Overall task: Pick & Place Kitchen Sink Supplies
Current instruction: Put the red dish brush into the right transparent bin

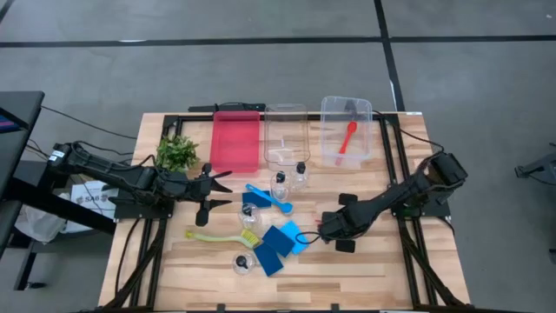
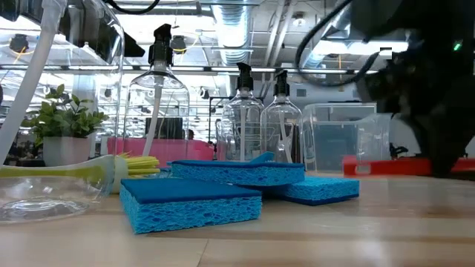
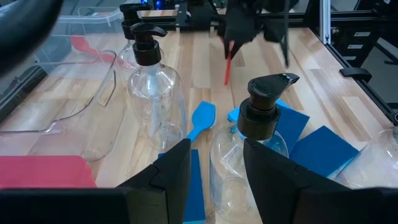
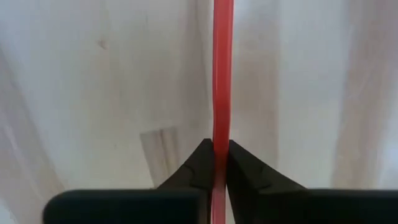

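My right gripper (image 1: 323,230) points down over the table's middle right, shut on a slim red brush (image 3: 228,65), just right of the blue sponges (image 1: 278,246). My left gripper (image 1: 228,189) hovers open at the middle left, touching nothing. A black-capped clear bottle (image 3: 261,124) stands on its base just ahead of its fingers. Two more bottles (image 1: 289,178) stand upright behind, and another (image 1: 243,261) stands near the front. A blue spoon (image 1: 268,198) and a yellow-green brush (image 1: 221,235) lie flat on the wood. My right gripper pinches the red brush's thin handle (image 4: 222,134) between its two fingertips, coming from above with the fingers pointing down. The handle runs on past the fingertips and lies roughly level. Whether it touches the table I cannot tell.
At the back stand a red tray (image 1: 236,143), a clear bin (image 1: 287,115) and a second clear bin (image 1: 369,130) holding a red spoon (image 1: 347,139). A small leafy plant (image 1: 178,153) stands at the back left. Black frame rails edge the table.
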`<state>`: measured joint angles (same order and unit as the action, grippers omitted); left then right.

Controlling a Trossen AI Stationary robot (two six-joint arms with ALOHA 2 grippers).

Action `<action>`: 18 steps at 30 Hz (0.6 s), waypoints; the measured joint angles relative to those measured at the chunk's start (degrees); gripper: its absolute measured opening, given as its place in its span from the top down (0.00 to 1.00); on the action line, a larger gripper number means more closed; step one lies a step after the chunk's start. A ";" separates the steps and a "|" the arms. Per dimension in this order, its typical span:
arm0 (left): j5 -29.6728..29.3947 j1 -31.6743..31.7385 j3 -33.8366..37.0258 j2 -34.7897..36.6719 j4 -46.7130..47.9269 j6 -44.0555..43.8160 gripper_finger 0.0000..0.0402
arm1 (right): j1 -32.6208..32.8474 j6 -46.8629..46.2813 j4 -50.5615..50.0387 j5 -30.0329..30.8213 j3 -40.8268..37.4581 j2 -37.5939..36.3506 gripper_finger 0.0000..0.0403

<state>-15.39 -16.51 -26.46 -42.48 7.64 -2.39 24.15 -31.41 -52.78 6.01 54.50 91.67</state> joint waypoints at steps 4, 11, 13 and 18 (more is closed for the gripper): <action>0.01 0.02 0.00 0.00 -0.03 -0.01 0.63 | 2.14 -1.70 -1.70 3.35 0.04 -4.71 0.98; 0.02 0.00 0.00 0.00 -0.10 0.00 0.63 | 5.97 -1.27 -1.38 12.74 0.15 -13.41 0.94; 0.00 0.00 0.00 0.00 -0.11 0.00 0.63 | 6.87 -0.02 -1.03 15.90 0.17 -15.61 0.96; 0.01 0.02 0.00 0.00 -0.20 0.00 0.63 | 8.06 2.84 1.19 26.56 0.20 -20.90 0.97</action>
<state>-15.39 -16.49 -26.46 -42.48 7.44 -2.39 32.21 -28.56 -51.59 32.57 54.70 70.77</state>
